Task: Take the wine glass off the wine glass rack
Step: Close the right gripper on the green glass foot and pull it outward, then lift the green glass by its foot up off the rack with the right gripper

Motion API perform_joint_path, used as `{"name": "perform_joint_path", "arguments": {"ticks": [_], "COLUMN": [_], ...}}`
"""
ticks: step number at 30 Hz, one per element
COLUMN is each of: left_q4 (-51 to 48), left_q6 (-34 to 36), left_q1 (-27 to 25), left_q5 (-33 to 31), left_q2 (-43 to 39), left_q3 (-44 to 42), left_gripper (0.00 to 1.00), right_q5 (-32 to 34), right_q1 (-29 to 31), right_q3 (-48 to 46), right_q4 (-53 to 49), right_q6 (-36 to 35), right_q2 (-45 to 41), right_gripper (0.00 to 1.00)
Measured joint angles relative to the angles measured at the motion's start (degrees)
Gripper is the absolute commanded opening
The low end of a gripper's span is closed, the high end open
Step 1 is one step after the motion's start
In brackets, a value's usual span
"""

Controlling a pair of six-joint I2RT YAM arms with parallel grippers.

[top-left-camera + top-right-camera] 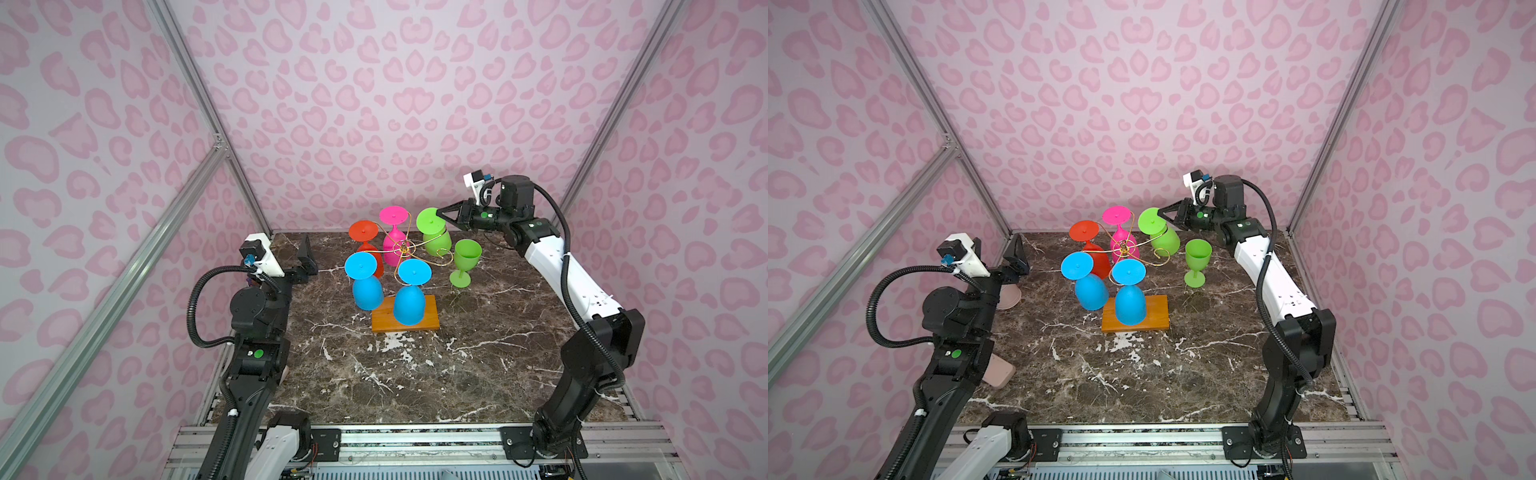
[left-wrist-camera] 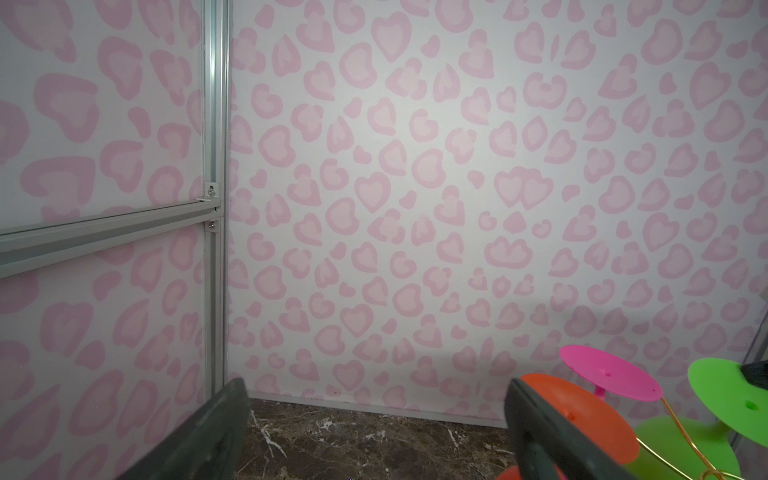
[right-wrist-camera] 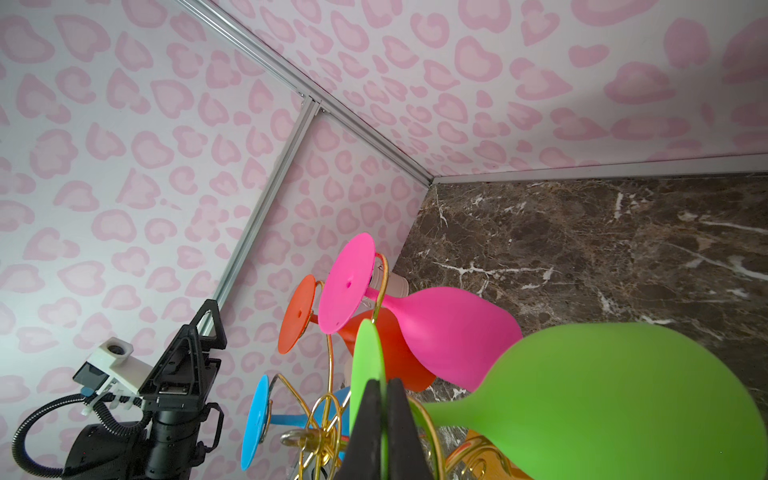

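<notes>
The wine glass rack [image 1: 402, 248], gold wire on an orange-brown wooden base [image 1: 430, 320], stands mid-table with several coloured glasses hanging upside down. A green wine glass [image 1: 438, 243] [image 1: 1167, 241] hangs on its back right arm. My right gripper [image 1: 438, 215] [image 1: 1160, 212] [image 3: 384, 386] is shut on the rim of this glass's flat foot, whose bowl [image 3: 623, 399] fills the lower right of the right wrist view. My left gripper [image 1: 306, 255] [image 1: 1017, 251] [image 2: 376, 384] is open and empty near the back left corner, left of the red glass [image 2: 582, 415].
A second green glass [image 1: 466, 257] [image 1: 1197, 259] stands upright on the marble table, right of the rack. Pink [image 1: 393, 216], red [image 1: 363, 231] and two blue glasses [image 1: 360, 266] [image 1: 414, 272] hang on other arms. Patterned walls and aluminium posts enclose the table closely.
</notes>
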Motion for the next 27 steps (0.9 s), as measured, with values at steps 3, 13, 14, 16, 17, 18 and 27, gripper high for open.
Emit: {"name": "perform_joint_path", "arguments": {"ticks": [3, 13, 14, 16, 17, 18, 27], "left_q4": [0.0, 0.0, 0.0, 0.0, 0.0, 0.0, 0.0], "left_q6": [0.0, 0.0, 0.0, 0.0, 0.0, 0.0, 0.0], "left_q1": [0.0, 0.0, 0.0, 0.0, 0.0, 0.0, 0.0], "left_q5": [0.0, 0.0, 0.0, 0.0, 0.0, 0.0, 0.0], "left_q2": [0.0, 0.0, 0.0, 0.0, 0.0, 0.0, 0.0], "left_q3": [0.0, 0.0, 0.0, 0.0, 0.0, 0.0, 0.0], "left_gripper": [0.97, 0.97, 0.97, 0.97, 0.97, 0.97, 0.97], "right_q5": [-0.6, -1.0, -1.2, -1.3, -1.4, -1.3, -1.4], "right_q1": [-0.4, -1.1, -1.2, -1.4, -1.5, -1.6, -2.1], "right_q3": [-1.7, -3.0, -3.1, -3.4, -3.6, -3.8, -5.8], "right_q4": [2.6, 6.8, 7.1, 7.6, 7.8, 7.9, 9.1], "right_q6": [2.5, 6.5, 6.7, 7.6, 7.7, 7.8, 8.5], "right_q2": [-0.5, -1.7, -1.8, -1.8, -1.9, -1.9, -3.9], "right_gripper": [0.00, 0.00, 0.00, 0.00, 0.00, 0.00, 0.00]}}
